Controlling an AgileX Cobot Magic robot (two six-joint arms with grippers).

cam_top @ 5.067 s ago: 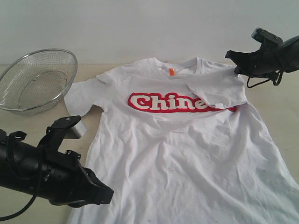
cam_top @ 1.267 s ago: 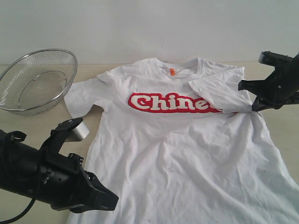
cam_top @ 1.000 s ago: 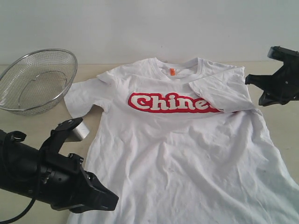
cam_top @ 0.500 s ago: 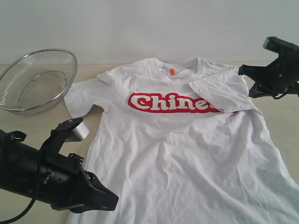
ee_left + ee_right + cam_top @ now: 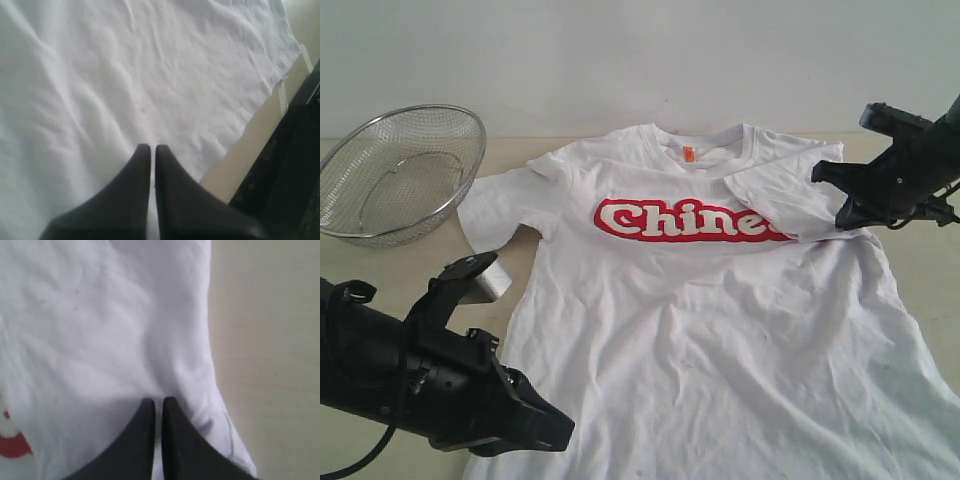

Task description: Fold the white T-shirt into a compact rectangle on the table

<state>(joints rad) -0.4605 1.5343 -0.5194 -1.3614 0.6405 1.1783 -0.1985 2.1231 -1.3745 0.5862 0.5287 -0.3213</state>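
Beige wood-grain table (image 5: 380, 262) runs under everything we see, with a plain white wall (image 5: 640, 60) behind it. The white T-shirt (image 5: 720, 330) lies chest-up and wrinkled near the middle of the table, collar toward the wall, with a small orange neck tag (image 5: 687, 153) showing. Red-and-white lettering (image 5: 680, 220) crosses the chest. 1 sleeve (image 5: 785, 200) is folded inward over the end of that lettering, while the other sleeve (image 5: 500, 210) lies spread out flat. Left of the shirt sits a wire mesh basket (image 5: 380, 190), close beside it.

The left gripper (image 5: 555, 432) is at the shirt's lower left edge. In its wrist view its 2 fingers (image 5: 135, 175) are pressed together with only a thin slit between them, over wrinkled cloth. The right gripper (image 5: 157, 401) is by the outer edge of the folded sleeve, fingers likewise drawn together. We see no cloth pinched in either, and we cannot tell whether the tips touch the fabric.
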